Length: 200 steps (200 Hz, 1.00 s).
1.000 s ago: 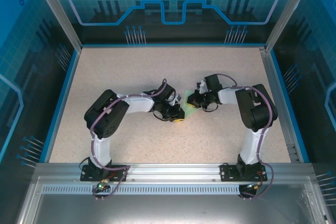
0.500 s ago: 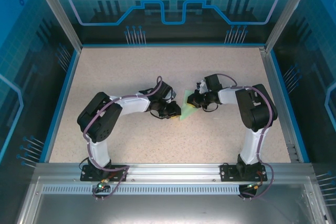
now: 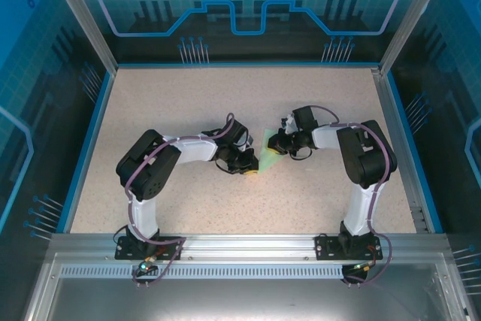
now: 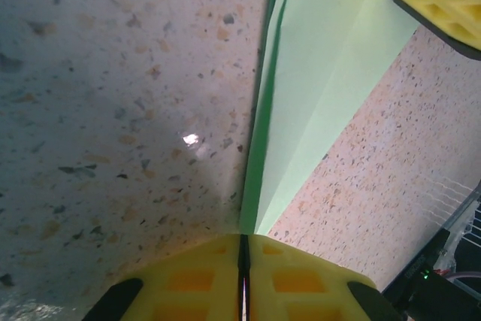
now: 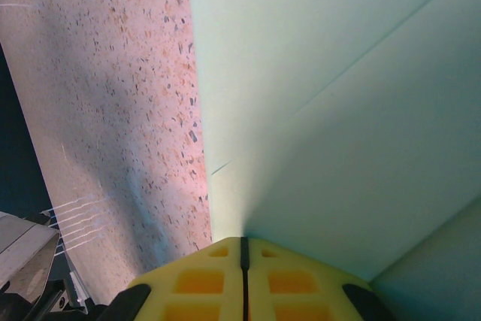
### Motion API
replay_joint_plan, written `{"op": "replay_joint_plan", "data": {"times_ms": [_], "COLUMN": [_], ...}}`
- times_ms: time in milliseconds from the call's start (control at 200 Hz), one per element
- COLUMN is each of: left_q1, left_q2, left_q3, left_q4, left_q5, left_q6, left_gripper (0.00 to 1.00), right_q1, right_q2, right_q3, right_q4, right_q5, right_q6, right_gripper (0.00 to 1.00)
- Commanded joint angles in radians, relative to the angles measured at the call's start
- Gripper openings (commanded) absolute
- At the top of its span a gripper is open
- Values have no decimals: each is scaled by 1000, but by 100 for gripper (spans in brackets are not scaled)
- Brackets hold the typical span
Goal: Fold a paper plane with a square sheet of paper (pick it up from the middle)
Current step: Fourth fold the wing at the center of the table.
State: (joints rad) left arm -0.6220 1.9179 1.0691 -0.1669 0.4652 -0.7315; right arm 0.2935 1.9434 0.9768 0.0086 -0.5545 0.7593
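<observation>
Mint-green paper sheet (image 3: 268,155), thin, matte, plain, sharply creased into layered folds, at mid-table over speckled beige tabletop (image 3: 188,103). Met at the tip of the folded edge by left gripper (image 3: 252,167), waffle-textured yellow pads (image 4: 195,282) slightly apart, not yet closed on it. Clamped from the opposite side by right gripper (image 3: 276,145), yellow pads closed on the paper. Straight diagonal crease across the flat face.

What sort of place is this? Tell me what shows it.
Probably a robotics lab cell: a speckled table fenced by blue see-through panels on an aluminium frame, with two arms bolted to its near rail, one holding green paper.
</observation>
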Motion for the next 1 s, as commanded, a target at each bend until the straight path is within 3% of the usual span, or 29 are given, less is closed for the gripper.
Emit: {"op": "replay_joint_plan", "data": {"times_ms": [0,840,995], "left_q1": [-8,-30,-30], "left_q2": [7,47,-9], "left_q3": [16,43,56], "left_q4": [4,-78,-117], "left_q5": [53,31,1], "left_q6": [8,59,83], "left_gripper": [11,3,7], "right_q1": [0,0,0], "right_q2": [83,88,88], "right_q3": [-24,-28,-28], "right_q4": [-76,-75,-74], "right_q5": [100,102,102], "right_q6": [-16,-14,-14], "right_gripper": [7,7,7]}}
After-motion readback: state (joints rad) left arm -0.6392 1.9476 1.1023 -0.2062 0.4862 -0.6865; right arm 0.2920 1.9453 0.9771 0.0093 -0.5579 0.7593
